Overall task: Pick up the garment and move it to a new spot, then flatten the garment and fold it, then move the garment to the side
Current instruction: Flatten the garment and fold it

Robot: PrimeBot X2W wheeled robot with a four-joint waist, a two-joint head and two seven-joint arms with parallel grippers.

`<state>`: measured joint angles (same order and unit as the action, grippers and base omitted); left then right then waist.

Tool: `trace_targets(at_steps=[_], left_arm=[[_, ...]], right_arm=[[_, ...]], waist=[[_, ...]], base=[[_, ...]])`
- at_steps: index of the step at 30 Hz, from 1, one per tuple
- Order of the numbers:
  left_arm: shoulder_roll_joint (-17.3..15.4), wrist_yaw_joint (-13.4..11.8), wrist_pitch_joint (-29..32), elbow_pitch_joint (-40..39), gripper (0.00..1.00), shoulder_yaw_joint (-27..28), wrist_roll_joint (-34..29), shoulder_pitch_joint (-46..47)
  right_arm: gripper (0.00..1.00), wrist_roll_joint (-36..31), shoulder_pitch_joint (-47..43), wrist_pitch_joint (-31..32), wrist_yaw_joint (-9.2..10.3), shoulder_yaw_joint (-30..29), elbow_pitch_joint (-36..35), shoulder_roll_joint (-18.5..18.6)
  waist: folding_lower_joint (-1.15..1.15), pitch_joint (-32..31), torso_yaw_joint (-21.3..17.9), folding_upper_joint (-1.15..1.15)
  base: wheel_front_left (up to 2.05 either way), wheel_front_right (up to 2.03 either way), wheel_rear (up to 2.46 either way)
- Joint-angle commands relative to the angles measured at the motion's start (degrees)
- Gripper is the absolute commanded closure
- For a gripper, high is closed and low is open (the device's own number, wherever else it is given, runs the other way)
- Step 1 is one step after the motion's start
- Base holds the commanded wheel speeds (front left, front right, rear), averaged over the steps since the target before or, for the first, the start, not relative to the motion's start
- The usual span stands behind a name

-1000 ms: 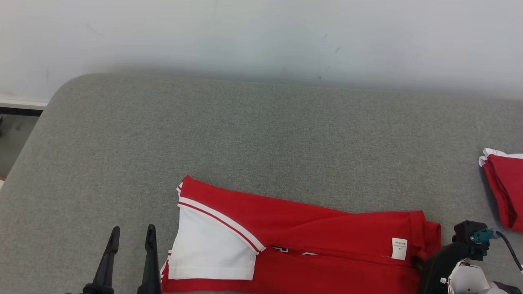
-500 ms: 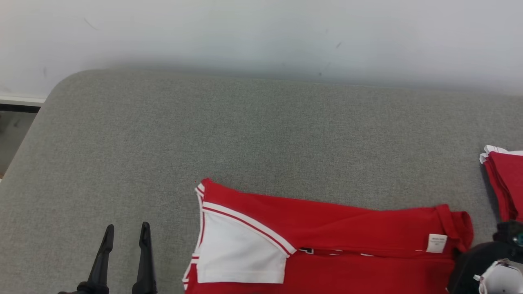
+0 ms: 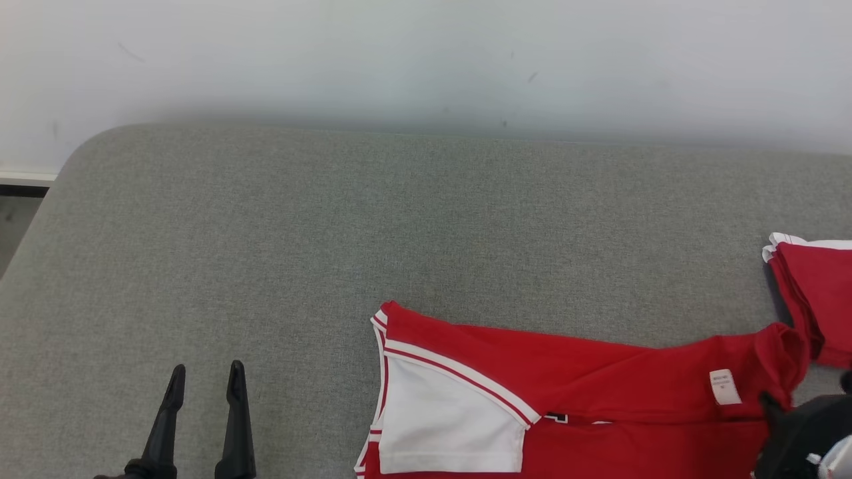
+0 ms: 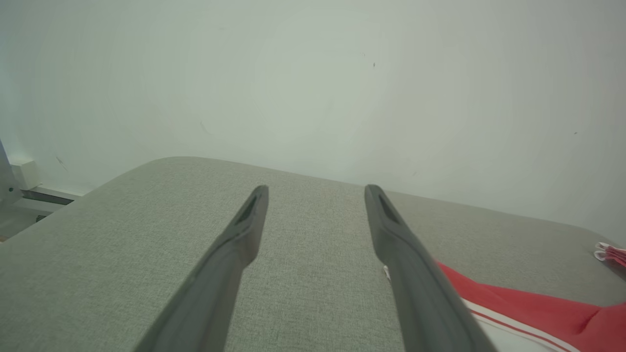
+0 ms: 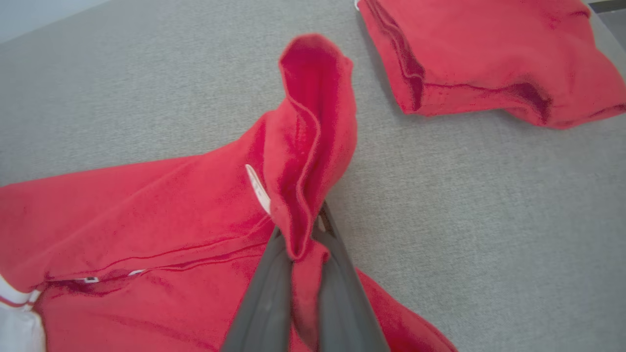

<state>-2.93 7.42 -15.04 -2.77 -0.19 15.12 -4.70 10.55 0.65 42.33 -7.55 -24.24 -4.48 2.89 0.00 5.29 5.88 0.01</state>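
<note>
**Red garment**, with a white sleeve panel trimmed in red and white, laid folded lengthwise on the grey padded surface. It is placed at the lower right of the head view and is cut off by the bottom edge. A white label is seen near the garment's right end. That end is pinched between the closed fingers of the right gripper. In the right wrist view a fold of red cloth is drawn up between the two dark fingers and stands above their tips. The gripped end is lifted clear of the surface. A second folded red garment is set just beyond the held end, with a strip of grey shown between them in the right wrist view. The left gripper is held over bare surface well to the left of the garment, its fingers spread wide and empty. A pale wall is seen behind the surface.
</note>
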Motion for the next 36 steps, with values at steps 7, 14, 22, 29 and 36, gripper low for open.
trace_targets(at_steps=[7, 14, 22, 29, 36], left_arm=[[0.05, 0.08, -0.13, -0.35, 0.00, -0.34, -0.50, 0.18], [0.04, 0.08, -0.13, 0.29, 0.00, -1.35, -0.35, 1.13], [0.04, 0.01, -0.13, 0.98, 0.00, -2.40, -0.20, 1.05], [-0.16, 0.01, -0.13, 1.40, 0.00, -3.23, 0.14, 0.69], [-0.26, 0.01, -0.13, 1.69, 0.00, -3.71, 0.48, 0.78]], right_arm=[[1.00, 10.52, -2.63, 3.35, 0.14, 15.70, -5.11, 0.03], [1.00, 14.92, 3.42, -0.79, 0.14, 28.35, 1.75, 0.02], [1.00, 18.72, 10.78, -4.57, 0.14, 37.44, 12.51, 0.04], [1.00, 22.28, 17.06, -8.63, 0.14, 45.78, 22.31, 0.05], [1.00, 25.00, 20.71, -11.36, 0.14, 50.16, 28.88, 0.02]], waist=[[0.00, -0.03, 0.12, -0.01], [0.00, 0.10, 1.61, -0.01], [0.00, -0.45, 4.13, -0.01], [0.00, -0.95, 6.39, -0.01], [0.00, -1.01, 7.44, -0.01]], base=[[0.00, 0.00, 0.00], [0.00, 0.00, 0.00], [0.00, 0.00, 0.00], [0.00, 0.00, 0.00], [0.00, 0.00, 0.00]])
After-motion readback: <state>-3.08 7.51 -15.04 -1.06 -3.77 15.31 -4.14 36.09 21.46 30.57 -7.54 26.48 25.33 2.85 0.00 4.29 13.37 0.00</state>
